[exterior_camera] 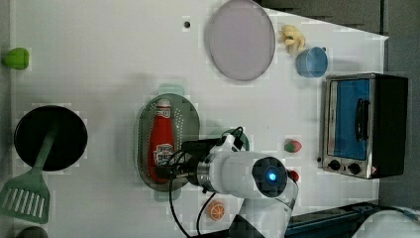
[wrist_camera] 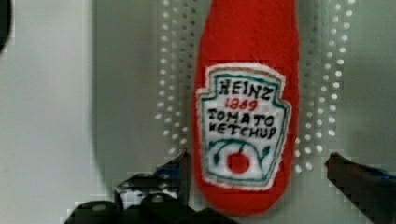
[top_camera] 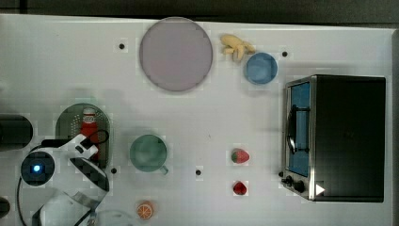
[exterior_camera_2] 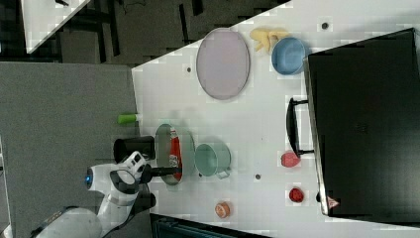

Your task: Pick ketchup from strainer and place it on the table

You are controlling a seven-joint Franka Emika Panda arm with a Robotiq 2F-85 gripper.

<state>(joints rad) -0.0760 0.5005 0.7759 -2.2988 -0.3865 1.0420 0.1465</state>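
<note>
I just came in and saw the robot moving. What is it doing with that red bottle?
The white robot arm's gripper is over the small red ketchup bottle with the white label, which lies in the pale green plastic strainer with little holes on the big white table. Its fingers are wide open, one on each side of the bottle's lower end. It has not squeezed or lifted the bottle yet.

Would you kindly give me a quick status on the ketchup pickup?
Gripper open, fingers either side of the ketchup. Ketchup lying in the strainer, not gripped. Nothing in the way.
</note>
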